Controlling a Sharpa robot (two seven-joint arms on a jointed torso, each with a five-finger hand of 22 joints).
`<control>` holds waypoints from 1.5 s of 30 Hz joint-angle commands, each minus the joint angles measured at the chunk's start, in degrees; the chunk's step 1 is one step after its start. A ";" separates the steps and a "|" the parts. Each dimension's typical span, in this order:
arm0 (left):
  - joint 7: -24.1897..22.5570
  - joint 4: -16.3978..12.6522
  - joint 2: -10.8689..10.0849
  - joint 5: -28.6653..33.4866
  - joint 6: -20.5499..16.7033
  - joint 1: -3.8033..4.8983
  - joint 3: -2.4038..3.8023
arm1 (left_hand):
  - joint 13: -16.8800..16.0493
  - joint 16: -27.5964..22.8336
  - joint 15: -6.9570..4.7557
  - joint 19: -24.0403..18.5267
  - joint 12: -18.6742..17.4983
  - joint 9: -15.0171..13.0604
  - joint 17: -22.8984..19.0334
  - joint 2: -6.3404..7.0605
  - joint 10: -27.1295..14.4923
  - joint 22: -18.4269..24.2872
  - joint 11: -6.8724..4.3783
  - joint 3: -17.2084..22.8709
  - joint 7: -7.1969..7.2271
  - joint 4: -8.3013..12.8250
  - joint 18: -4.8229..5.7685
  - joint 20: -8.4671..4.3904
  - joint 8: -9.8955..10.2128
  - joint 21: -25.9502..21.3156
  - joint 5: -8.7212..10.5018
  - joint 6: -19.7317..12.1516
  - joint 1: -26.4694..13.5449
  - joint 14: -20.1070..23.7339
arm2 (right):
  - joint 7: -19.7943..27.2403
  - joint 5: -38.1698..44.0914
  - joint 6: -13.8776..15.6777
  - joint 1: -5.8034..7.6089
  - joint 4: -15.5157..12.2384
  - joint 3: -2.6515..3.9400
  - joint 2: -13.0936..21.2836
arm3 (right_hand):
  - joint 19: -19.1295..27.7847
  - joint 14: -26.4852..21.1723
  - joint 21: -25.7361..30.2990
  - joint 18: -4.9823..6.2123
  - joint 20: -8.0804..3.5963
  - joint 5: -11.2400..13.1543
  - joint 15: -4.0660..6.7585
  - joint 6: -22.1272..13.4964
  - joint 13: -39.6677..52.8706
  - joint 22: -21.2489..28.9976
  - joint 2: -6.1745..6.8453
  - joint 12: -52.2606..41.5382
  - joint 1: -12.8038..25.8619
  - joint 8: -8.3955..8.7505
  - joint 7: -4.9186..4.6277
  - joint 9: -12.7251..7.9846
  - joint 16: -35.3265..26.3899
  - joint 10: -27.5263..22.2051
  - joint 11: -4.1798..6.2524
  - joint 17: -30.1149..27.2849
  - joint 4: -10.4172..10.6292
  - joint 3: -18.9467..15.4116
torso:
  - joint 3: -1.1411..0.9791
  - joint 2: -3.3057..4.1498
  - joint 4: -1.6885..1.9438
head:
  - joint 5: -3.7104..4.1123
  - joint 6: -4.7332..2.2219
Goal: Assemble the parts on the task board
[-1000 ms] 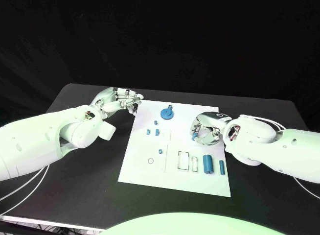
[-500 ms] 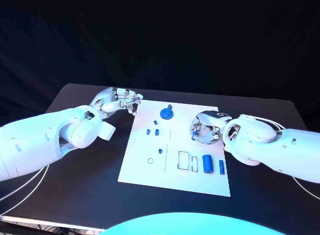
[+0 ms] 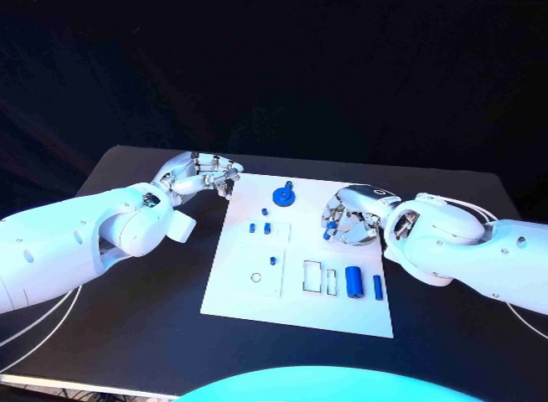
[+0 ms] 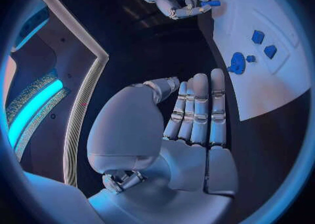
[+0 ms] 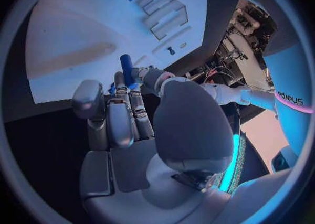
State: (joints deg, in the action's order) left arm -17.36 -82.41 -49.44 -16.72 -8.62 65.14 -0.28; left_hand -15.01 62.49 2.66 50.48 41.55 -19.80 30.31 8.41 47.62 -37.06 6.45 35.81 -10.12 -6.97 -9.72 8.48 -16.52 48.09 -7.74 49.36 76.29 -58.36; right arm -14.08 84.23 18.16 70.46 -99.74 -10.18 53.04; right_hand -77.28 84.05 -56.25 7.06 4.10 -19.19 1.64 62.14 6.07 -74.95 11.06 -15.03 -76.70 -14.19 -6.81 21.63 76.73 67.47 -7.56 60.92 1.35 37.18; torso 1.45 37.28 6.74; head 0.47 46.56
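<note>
right hand [image 3: 353, 219] pinches blue peg [image 5: 126, 70], upright over task board [image 3: 244, 280] | left hand [image 3: 202, 174] empty, fingers together

Right hand [image 3: 350, 219] over task board [image 3: 301, 285]

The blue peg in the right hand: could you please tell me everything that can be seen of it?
The blue peg is a small, smooth, round-ended cylinder that looks like plastic. The right hand pinches it between its fingertips, and one end sticks out beyond them. It is held above the task board, near that board's right edge, and touches nothing else. The left wrist view shows it too, at the tips of the distant right hand. Its lower end sticks out below the fingers.
</note>
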 commanded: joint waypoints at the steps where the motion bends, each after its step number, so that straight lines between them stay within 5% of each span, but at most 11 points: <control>1: -0.53 -0.13 0.14 0.11 0.50 0.03 0.05 | 0.07 -0.29 0.12 0.37 -0.21 0.09 -0.07 -0.37 0.43 0.04 0.05 -0.01 -0.10 -0.21 -0.79 0.10 0.22 -0.18 -0.09 -0.28 -0.31 -0.26 | 0.76 -1.55 1.28 0.48 -2.30 0.05 0.42 | -0.40 0.70 0.09 -0.81 -0.06 -0.20 0.29 0.40 0.00 -3.80 -1.38 -0.06 -1.62 -0.34 0.11 0.13 0.30 5.33 5.09 0.08 -0.13 0.33 | 0.03 -0.02 0.04 | 0.00 -0.07; 15: -0.75 -0.26 0.37 0.11 0.25 0.03 0.05 | 0.07 -0.29 0.12 0.37 -0.21 0.09 -0.07 -0.37 0.43 0.04 0.05 -0.01 -0.10 -0.21 -0.79 0.10 0.22 -0.18 -0.09 -0.28 -0.31 -0.26 | 2.98 -0.51 1.91 0.04 -4.96 0.10 -6.05 | -0.30 0.69 0.31 -0.77 -0.09 -0.21 0.29 0.38 0.01 -3.77 -1.34 0.02 -1.69 -0.37 0.07 0.22 0.27 5.34 5.06 0.01 -0.27 0.49 | -0.02 0.17 0.04 | -1.02 0.14; 28: -0.72 -0.43 0.48 0.11 0.29 0.03 0.05 | 0.10 -0.31 0.11 0.43 -0.20 0.12 -0.07 -0.42 0.45 0.10 0.04 0.02 -0.10 -0.22 -0.80 0.10 0.26 -0.26 -0.09 -0.34 -0.21 -0.28 | 5.37 1.66 0.92 -4.47 -0.04 0.08 -14.97 | -0.09 0.61 0.84 -0.68 -0.12 -0.20 0.28 0.29 0.02 -3.66 -1.29 0.14 -1.79 -0.38 0.00 0.30 0.10 5.31 5.02 -0.37 -0.46 0.66 | -0.02 0.17 0.17 | -3.12 0.95; 45: -0.48 -0.41 0.30 0.11 0.12 0.04 0.05 | 0.14 -0.34 0.11 0.50 -0.20 0.18 -0.08 -0.35 0.47 0.18 0.06 -0.03 -0.15 -0.28 -0.81 0.10 0.35 -0.35 -0.07 -0.46 -0.18 -0.30 | 4.60 2.40 0.47 -5.68 2.97 -0.27 -17.13 | -0.04 0.56 0.95 -0.66 -0.13 -0.18 0.27 0.23 0.03 -3.66 -1.27 0.20 -1.79 -0.37 -0.05 0.35 0.01 5.29 4.98 -0.56 -0.53 0.73 | -0.14 0.17 0.03 | -3.97 1.36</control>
State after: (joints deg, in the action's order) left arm -17.43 -82.65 -49.21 -16.71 -8.72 65.14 -0.28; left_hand -14.92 62.49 2.66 50.64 41.55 -19.67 30.32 8.41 47.62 -36.96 6.45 35.81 -10.33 -6.96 -9.72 8.65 -16.52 48.09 -7.74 49.15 76.29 -58.36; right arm -9.69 85.43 19.42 64.86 -96.85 -10.44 36.00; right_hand -77.26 84.06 -55.55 7.07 4.11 -19.18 1.62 62.01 6.04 -74.92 11.07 -14.74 -76.71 -14.41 -6.74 21.93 76.69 67.46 -7.55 60.42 0.86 37.64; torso 1.36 37.45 6.77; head -3.48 47.91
